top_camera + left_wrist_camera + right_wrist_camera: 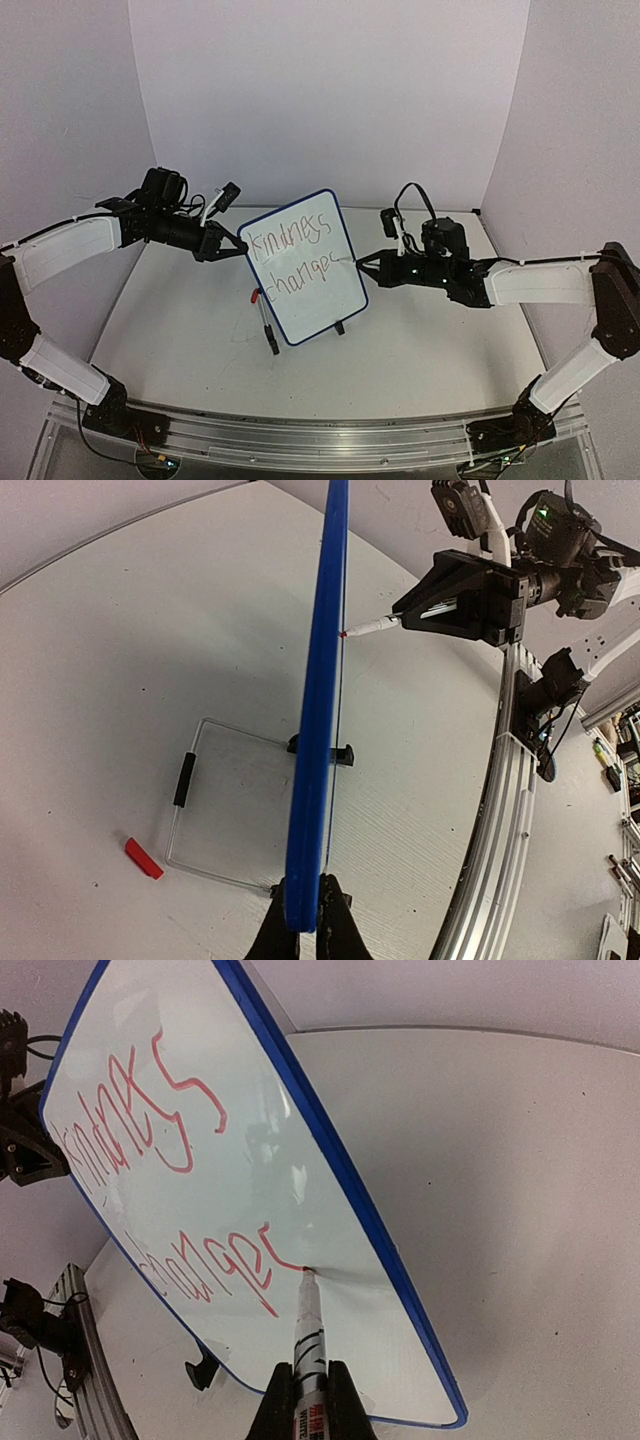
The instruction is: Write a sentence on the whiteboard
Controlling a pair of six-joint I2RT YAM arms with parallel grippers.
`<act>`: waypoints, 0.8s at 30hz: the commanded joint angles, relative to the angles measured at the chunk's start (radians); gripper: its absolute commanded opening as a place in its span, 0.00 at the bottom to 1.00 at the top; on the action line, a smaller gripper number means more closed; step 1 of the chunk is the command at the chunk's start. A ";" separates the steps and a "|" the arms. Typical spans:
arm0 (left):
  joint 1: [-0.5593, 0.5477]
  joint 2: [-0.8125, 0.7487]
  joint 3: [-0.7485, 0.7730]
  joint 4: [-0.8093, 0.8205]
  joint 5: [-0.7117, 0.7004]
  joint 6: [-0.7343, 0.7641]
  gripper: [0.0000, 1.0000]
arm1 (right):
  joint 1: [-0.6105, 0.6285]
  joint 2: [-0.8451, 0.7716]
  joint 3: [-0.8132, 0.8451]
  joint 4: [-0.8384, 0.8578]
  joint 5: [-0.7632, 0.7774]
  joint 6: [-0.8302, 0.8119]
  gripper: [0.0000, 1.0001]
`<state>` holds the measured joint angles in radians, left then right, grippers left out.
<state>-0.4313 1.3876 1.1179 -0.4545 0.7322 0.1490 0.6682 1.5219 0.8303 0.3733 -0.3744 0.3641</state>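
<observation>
The whiteboard [300, 268] stands upright on the table [430, 350], between the two arms and about midway across, its black foot [340, 328] resting on the surface. The left end effector [308, 922] is pressed together on the board's dark-blue frame, pinching its left edge. The right end effector [310, 1400] is clamped around a white marker [308, 1332], whose red tip touches the board face close to the right edge. The sentence [150, 1130] is in thin red handwriting on two lines: "kindness" above and "change" below, with a further stroke at the end, right where the tip sits. The lower part of the board is blank. A small red cap [143, 858] lies on the table near the board's lower left corner, beside a short black bar [184, 779].
</observation>
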 commanded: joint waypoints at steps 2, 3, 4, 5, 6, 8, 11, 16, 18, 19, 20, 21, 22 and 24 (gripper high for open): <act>-0.009 -0.002 0.001 -0.042 -0.056 0.043 0.00 | -0.003 -0.007 -0.006 -0.028 0.039 -0.002 0.00; -0.009 -0.002 0.001 -0.042 -0.056 0.043 0.00 | -0.004 -0.005 -0.010 -0.029 0.039 -0.002 0.00; -0.009 -0.002 0.000 -0.042 -0.056 0.043 0.00 | -0.003 -0.005 -0.013 -0.030 0.038 -0.002 0.00; -0.009 -0.001 0.001 -0.042 -0.056 0.043 0.00 | -0.004 -0.006 -0.017 -0.031 0.038 -0.001 0.00; -0.009 -0.001 0.001 -0.042 -0.056 0.043 0.00 | -0.004 -0.006 -0.019 -0.032 0.037 -0.001 0.00; -0.009 -0.001 0.001 -0.042 -0.056 0.043 0.00 | -0.004 -0.005 -0.019 -0.033 0.028 -0.003 0.00; -0.009 0.000 0.001 -0.042 -0.056 0.043 0.00 | -0.003 0.003 -0.008 -0.030 0.007 -0.006 0.00; -0.009 0.001 0.000 -0.042 -0.059 0.044 0.00 | -0.002 0.015 0.010 0.000 -0.051 -0.005 0.00; -0.009 0.001 0.000 -0.042 -0.059 0.043 0.00 | -0.002 0.008 0.010 0.029 -0.092 0.006 0.00; -0.009 0.001 0.000 -0.042 -0.059 0.043 0.00 | -0.001 -0.001 0.005 0.050 -0.115 0.015 0.00; -0.009 0.003 0.001 -0.041 -0.059 0.044 0.00 | -0.002 -0.014 -0.002 0.067 -0.141 0.026 0.00; -0.009 0.001 0.001 -0.041 -0.059 0.043 0.00 | -0.002 -0.027 -0.008 0.090 -0.161 0.039 0.00; -0.009 0.001 0.000 -0.042 -0.059 0.043 0.00 | -0.002 -0.046 -0.017 0.114 -0.189 0.049 0.00; -0.009 0.001 0.001 -0.042 -0.059 0.043 0.00 | -0.002 -0.089 -0.035 0.147 -0.227 0.070 0.00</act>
<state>-0.4313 1.3876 1.1181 -0.4545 0.7330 0.1493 0.6682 1.5175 0.8145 0.3967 -0.4901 0.3897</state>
